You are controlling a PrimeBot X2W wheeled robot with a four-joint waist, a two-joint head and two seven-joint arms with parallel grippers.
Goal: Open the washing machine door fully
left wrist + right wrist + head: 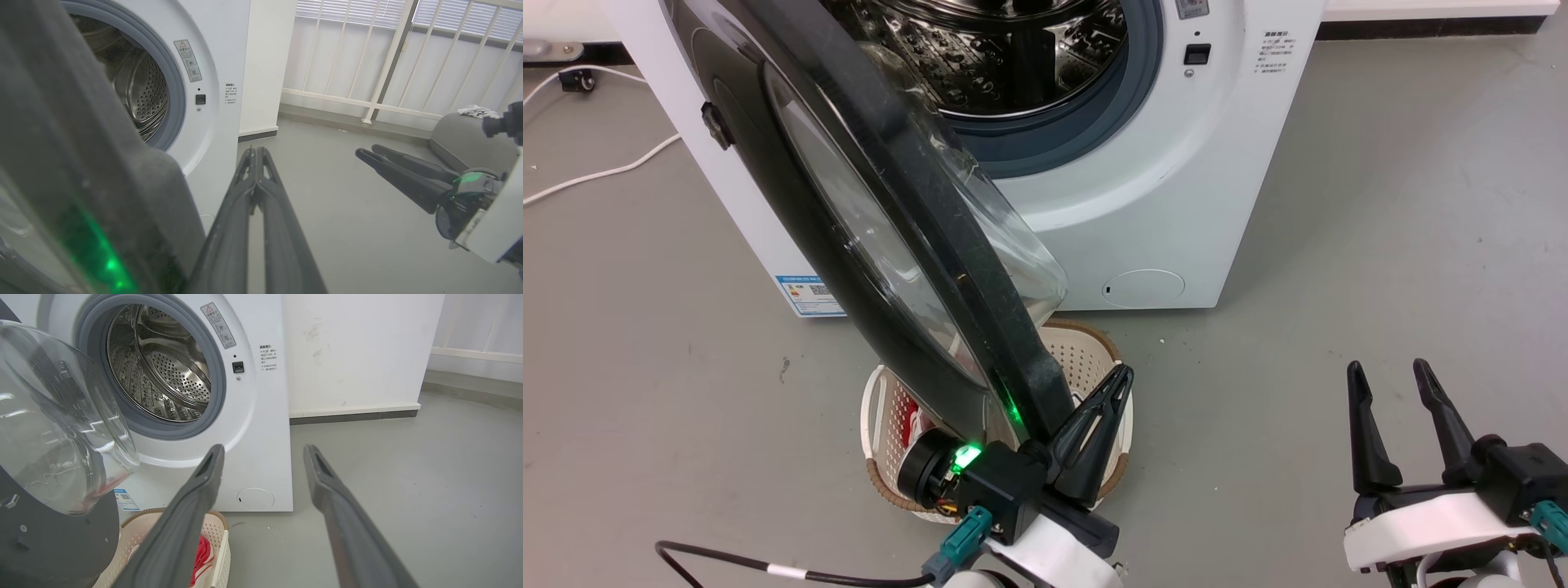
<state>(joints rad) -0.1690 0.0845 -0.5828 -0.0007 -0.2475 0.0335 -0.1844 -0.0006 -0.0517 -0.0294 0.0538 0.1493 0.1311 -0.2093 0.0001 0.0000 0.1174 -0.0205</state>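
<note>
The white washing machine (1176, 204) (220, 61) (261, 416) stands with its steel drum exposed. The black washing machine door (1017, 347) (61, 163) (53, 424) is swung out toward me, nearly edge-on in the head view, with its clear glass bowl bulging on the drum side. My left gripper (1125, 376) (255, 152) is shut with nothing between its fingers. It lies close along the inner side of the door's lower rim; contact cannot be told. My right gripper (1388, 367) (263, 449) (367, 151) hangs open over bare floor, well right of the door.
A cream plastic basket (1086, 347) (214, 535) holding something red sits on the floor under the door's lower edge. White cables (605, 171) trail on the floor left of the machine. A railing and a grey cushion (466, 139) lie off to the right.
</note>
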